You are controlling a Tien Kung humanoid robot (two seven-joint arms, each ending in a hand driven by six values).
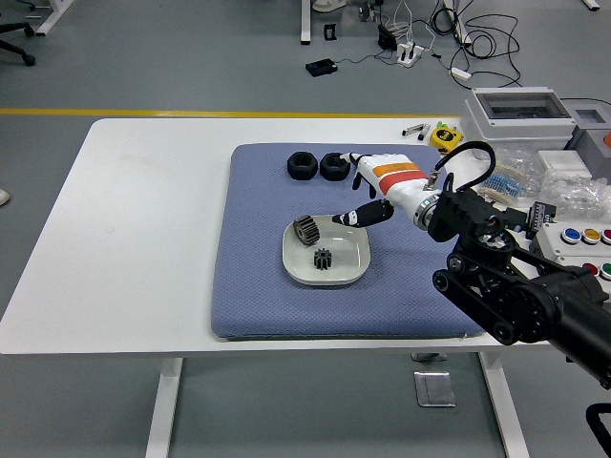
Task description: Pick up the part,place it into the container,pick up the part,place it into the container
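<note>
A white square dish sits on the blue mat. Two black gears lie in it: a larger one at its back left and a smaller one in the middle. Two black ring parts lie in a row at the mat's back; a third is hidden behind my hand. My right hand, white with an orange stripe, hovers over the mat just behind and right of the dish. Its fingers are relaxed and hold nothing. The left arm is out of view.
A grey plastic box, a yellow tape measure, bags of small parts and a button panel crowd the table's right side. The white table lies bare left of the mat.
</note>
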